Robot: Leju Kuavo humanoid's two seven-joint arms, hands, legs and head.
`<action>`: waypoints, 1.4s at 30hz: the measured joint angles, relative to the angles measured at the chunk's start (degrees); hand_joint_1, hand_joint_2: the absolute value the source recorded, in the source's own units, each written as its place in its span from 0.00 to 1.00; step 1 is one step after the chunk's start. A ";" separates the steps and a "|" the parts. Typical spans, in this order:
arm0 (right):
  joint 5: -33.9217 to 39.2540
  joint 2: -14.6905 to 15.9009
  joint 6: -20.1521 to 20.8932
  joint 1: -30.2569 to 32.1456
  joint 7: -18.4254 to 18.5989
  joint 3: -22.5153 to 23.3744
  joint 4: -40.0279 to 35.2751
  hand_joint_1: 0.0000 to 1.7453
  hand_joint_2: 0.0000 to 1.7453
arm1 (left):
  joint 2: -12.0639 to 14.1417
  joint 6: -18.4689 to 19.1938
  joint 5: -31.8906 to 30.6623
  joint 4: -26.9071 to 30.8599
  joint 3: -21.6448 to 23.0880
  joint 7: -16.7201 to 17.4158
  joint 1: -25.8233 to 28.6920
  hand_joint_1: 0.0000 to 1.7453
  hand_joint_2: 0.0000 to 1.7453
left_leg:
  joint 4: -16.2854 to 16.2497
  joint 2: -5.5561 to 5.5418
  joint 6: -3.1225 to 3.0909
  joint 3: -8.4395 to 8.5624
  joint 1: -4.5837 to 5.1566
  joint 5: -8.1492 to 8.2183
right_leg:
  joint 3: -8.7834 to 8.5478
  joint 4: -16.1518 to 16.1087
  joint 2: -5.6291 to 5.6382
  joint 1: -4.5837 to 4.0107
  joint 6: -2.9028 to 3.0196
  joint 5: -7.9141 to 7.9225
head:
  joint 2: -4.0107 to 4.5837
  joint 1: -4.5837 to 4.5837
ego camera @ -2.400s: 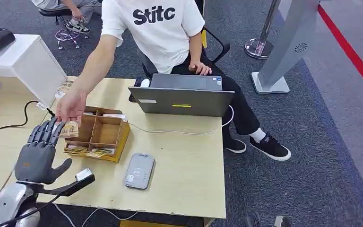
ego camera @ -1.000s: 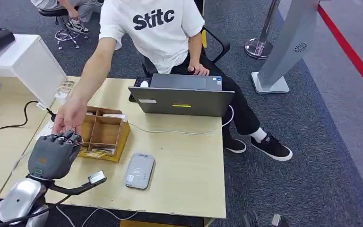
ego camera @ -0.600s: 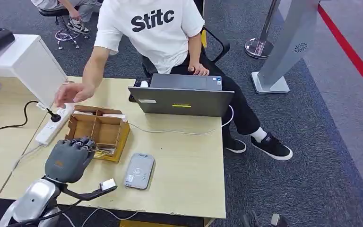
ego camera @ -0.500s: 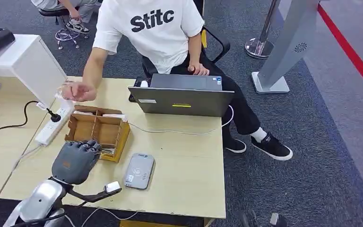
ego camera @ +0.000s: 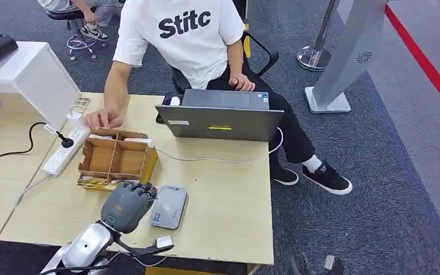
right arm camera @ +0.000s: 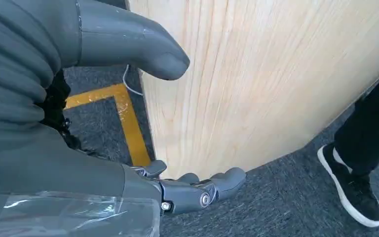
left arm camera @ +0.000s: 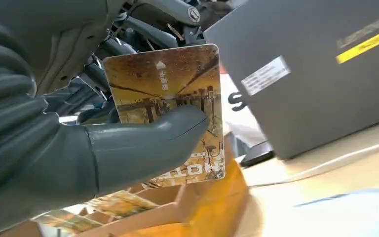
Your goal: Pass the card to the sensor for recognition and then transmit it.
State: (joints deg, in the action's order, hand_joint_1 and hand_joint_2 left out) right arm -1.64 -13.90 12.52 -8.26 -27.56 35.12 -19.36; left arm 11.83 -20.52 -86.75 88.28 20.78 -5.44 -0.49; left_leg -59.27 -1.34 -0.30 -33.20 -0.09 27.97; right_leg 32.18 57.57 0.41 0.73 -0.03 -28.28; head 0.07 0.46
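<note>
**Left hand holds card beside the reader**

The left hand grips a yellow-brown printed card; in the left wrist view the thumb presses the card's face against the darker fingers behind it. In the head view the hand sits near the front edge of the table, just beside the grey card reader, its fingertips at the reader's left edge. Whether the card touches the reader cannot be told.

The right hand hangs below the table edge over the grey carpet, fingers apart and holding nothing.

Surroundings: a wooden compartment box stands just behind the left hand, with more cards along its front row. A grey laptop stands at the rear edge, its back toward the robot. A white power strip lies to the left of the box. A seated person in a white T-shirt rests one hand on the table behind the box.

Change: 2.4 s ago the left hand was open at the box's left side, and the person's hand was placing the card at its fingertips. The left hand has since closed on the card and moved right to the reader; the person's hand has drawn back.
</note>
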 joint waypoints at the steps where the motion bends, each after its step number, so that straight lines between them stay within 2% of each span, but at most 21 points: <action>1: 0.02 0.00 0.00 0.00 0.00 -0.13 0.07 0.00 1.00 | -0.35 0.00 0.00 -0.24 0.44 0.00 -0.19 1.00 1.00 | 0.00 -0.01 0.00 0.00 0.00 0.00 | 0.00 0.00 -0.01 0.00 0.00 0.00 | 0.00 -0.02; 12: 0.37 -0.02 -0.09 -0.08 0.17 -1.35 0.28 0.00 1.00 | -2.47 0.85 0.02 -3.28 3.37 0.00 -2.00 1.00 1.00 | 0.00 0.00 0.00 0.00 0.00 0.00 | 0.00 0.00 -0.01 0.00 0.00 0.00 | 0.00 -0.02; 20: 1.03 -0.17 -0.09 -0.30 0.59 -2.47 0.35 0.00 1.00 | -3.20 5.97 0.92 -9.23 4.68 1.60 -2.89 1.00 1.00 | 0.00 -0.02 0.00 0.00 0.00 0.00 | -0.02 0.00 -0.02 0.00 0.00 0.00 | 0.00 0.00; 26: 1.07 -0.17 -0.09 -0.32 0.77 -2.75 0.35 0.00 1.00 | -3.35 7.24 1.42 -11.02 4.79 1.90 -3.46 1.00 1.00 | 0.01 0.00 0.00 0.02 -0.01 0.00 | -0.03 0.00 0.00 0.00 0.01 0.01 | -0.02 -0.02; 38: 1.18 -0.17 -0.09 -0.33 0.77 -2.75 0.35 0.00 1.00 | -3.41 7.22 1.59 -12.05 4.79 2.29 -3.46 1.00 1.00 | 0.01 -0.03 0.01 0.01 0.00 -0.01 | -0.03 0.00 -0.03 0.00 0.02 0.02 | 0.00 -0.02; 42: 1.86 -0.17 -0.09 -0.24 0.59 -2.75 0.35 0.00 1.00 | -3.00 4.98 1.88 -11.28 4.68 3.85 -3.33 1.00 1.00 | 0.00 -0.02 0.01 0.01 -0.01 -0.02 | -0.02 0.01 -0.02 0.00 0.02 0.02 | 0.00 0.00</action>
State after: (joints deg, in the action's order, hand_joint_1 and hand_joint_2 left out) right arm 0.22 -14.08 12.44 -8.50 -26.97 32.37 -19.02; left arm 8.83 -15.54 -84.87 77.00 25.46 -1.59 -3.81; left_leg -59.27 -1.35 -0.29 -33.19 -0.10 27.96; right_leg 32.16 57.57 0.39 0.73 -0.01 -28.26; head 0.07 0.46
